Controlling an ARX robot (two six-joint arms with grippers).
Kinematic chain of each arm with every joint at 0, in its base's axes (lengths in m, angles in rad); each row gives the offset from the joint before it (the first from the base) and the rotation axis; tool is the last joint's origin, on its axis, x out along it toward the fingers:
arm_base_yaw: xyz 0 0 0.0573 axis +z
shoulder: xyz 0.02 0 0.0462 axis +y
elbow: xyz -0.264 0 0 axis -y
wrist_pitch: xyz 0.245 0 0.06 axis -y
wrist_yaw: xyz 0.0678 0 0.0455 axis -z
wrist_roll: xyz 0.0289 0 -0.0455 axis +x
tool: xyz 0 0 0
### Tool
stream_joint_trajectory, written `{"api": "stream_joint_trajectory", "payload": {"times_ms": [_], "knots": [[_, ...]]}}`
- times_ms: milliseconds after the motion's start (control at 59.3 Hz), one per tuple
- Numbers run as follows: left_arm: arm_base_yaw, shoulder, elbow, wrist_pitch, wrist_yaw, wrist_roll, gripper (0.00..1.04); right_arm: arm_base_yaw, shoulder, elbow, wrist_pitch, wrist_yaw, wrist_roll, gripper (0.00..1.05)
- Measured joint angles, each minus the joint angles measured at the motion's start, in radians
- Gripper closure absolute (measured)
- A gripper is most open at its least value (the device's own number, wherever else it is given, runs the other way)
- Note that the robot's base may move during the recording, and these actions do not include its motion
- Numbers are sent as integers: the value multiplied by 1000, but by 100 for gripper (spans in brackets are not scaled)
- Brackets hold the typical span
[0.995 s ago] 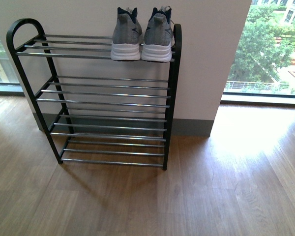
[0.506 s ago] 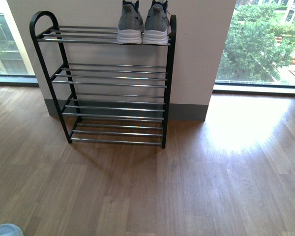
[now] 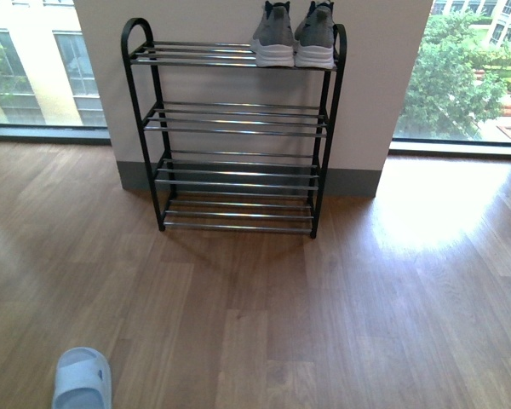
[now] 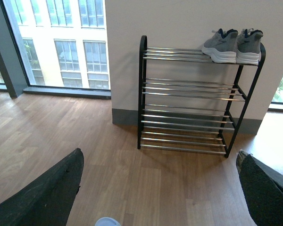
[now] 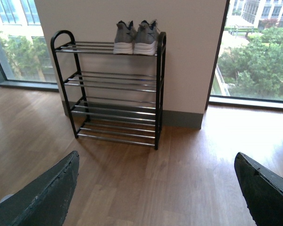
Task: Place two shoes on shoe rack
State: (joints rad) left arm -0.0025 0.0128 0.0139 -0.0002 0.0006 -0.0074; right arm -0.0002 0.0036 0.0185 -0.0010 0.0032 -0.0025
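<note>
On the top tier of the shoe rack point(image 3: 238, 132), right end: the two shoes point(image 3: 294, 38) side by side, marks too small to read. Left gripper point(image 4: 159, 155) and right gripper point(image 5: 156, 156) spread wide, empty. Rack farther off than before; pale slipper point(image 3: 82, 381) more in view.

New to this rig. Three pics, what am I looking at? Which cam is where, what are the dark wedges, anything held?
It is a robot with two arms, each ending in jaws. The front view comes from a camera on its body, looking out over a wooden floor; no arm shows there. The other two come from cameras on the left and right wrists. The dark wedges at their edges are that arm's jaws, spread wide and holding nothing. Ahead stands the shoe rack, four tiers of chrome bars. The two shoes sit side by side at the right end of its top tier, heels towards the robot. What looks like a pale slipper lies on the floor nearer the robot.
</note>
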Motion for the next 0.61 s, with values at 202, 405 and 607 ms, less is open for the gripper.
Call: {"api": "stream_joint_trajectory", "payload": {"times_ms": [202, 405, 607], "knots": [[0, 0, 0, 0, -4, 0, 9, 0, 0, 0, 0, -8, 0, 9], [0, 0, 0, 0, -2, 0, 9, 0, 0, 0, 0, -6, 0, 9], [0, 0, 0, 0, 0, 0, 9, 0, 0, 0, 0, -3, 0, 9]]}}
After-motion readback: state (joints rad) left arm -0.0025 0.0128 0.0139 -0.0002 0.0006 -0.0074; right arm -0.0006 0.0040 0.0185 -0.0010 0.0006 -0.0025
